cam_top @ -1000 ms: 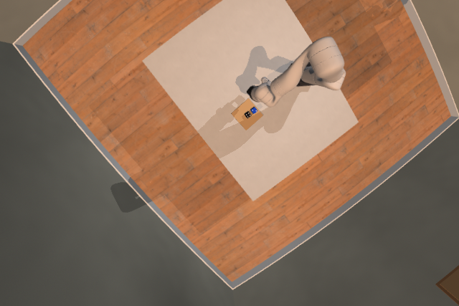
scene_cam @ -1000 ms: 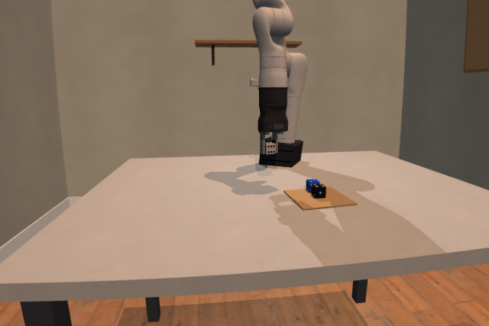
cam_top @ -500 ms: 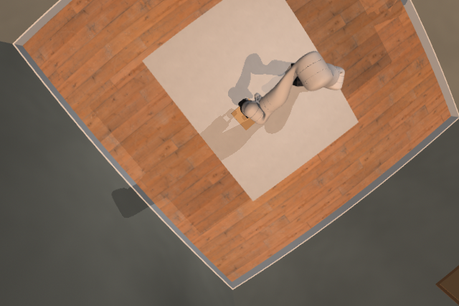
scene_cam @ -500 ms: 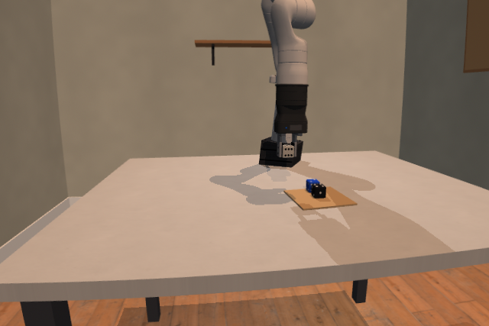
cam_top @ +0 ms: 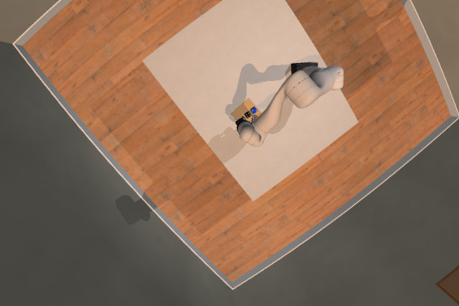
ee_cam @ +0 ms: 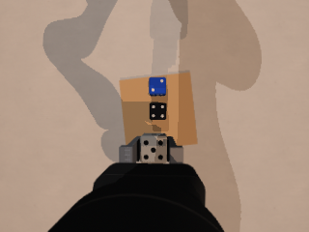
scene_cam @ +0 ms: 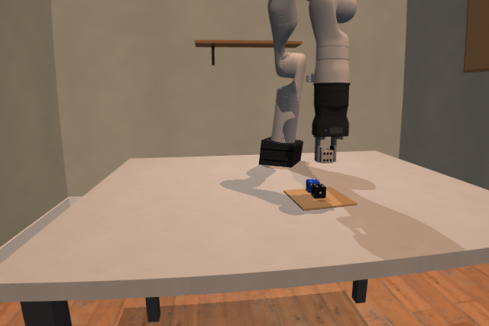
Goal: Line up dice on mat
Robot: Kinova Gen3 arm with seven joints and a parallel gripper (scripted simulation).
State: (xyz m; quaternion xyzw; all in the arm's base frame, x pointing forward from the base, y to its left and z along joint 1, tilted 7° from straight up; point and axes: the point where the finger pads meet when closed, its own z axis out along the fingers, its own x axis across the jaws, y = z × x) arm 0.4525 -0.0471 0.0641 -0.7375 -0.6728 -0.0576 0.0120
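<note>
The tan mat [cam_top: 239, 112] [scene_cam: 341, 198] [ee_cam: 185, 106] lies flat on the table. The blue die [cam_top: 254, 110] [scene_cam: 310, 183] [ee_cam: 157, 86] stands on it, two pips up, on the side toward the base. The black die [cam_top: 247, 114] [scene_cam: 318, 191] [ee_cam: 157, 111] stands a small gap farther from the base, four pips up. My gripper [scene_cam: 326, 157] [ee_cam: 154, 144] is shut on the light grey die [scene_cam: 326, 155] [ee_cam: 153, 149], which shows five pips up. It holds this die well above the table; in the wrist view it appears at the mat's outer edge, in line with the other two. The arm hides this die in the top view.
The robot's black base [cam_top: 303, 67] [scene_cam: 280, 152] stands at the far side of the pale table [cam_top: 207, 58] [scene_cam: 177, 227]. The arm's shadows fall across the mat and the table. A wall shelf [scene_cam: 248, 43] hangs behind the arm.
</note>
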